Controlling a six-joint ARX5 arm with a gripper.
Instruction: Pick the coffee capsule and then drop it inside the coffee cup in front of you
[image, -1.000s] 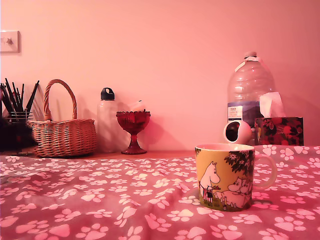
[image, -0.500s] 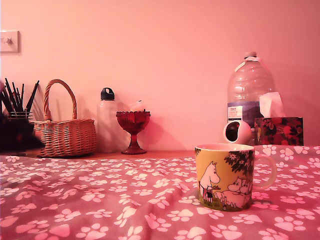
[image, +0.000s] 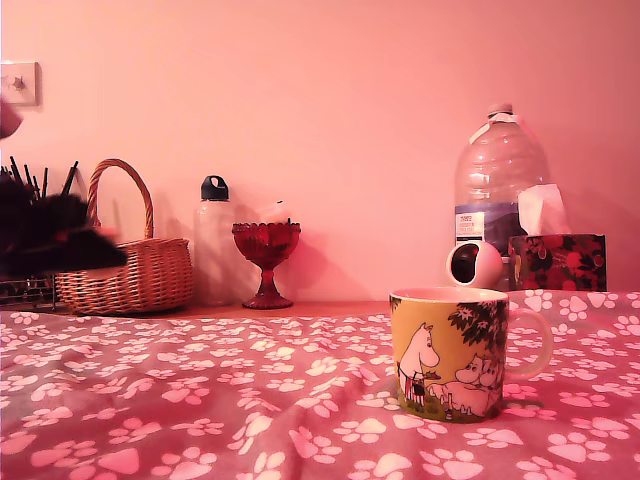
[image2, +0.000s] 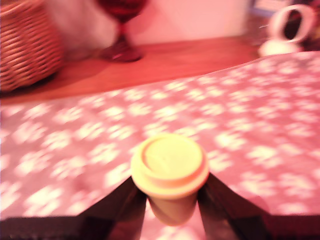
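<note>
In the wrist view the coffee capsule (image2: 170, 167), a small peach-tan tapered pot with a wider rim, sits between two dark fingers (image2: 120, 207) of my gripper (image2: 172, 210), which is shut on it above the paw-print cloth. In the exterior view the gripper (image: 60, 240) is a dark blurred mass at the far left, in front of the basket; the capsule cannot be made out there. The coffee cup (image: 450, 350), a yellow mug with white cartoon figures and a dark tree, stands on the cloth at the exterior view's right, far from the gripper. It is out of the wrist view.
Along the back stand a wicker basket (image: 135, 270), a small white bottle (image: 213, 245), a red goblet (image: 266, 260), a white ball-shaped thing (image: 474, 265), a large water bottle (image: 500, 180) and a tissue box (image: 558, 260). A pink paw-print cloth (image: 250, 400) covers the table.
The dark gripper at the exterior view's left has moved up and to the right, now covering the pencil holder and part of the basket. The mug has not moved.
</note>
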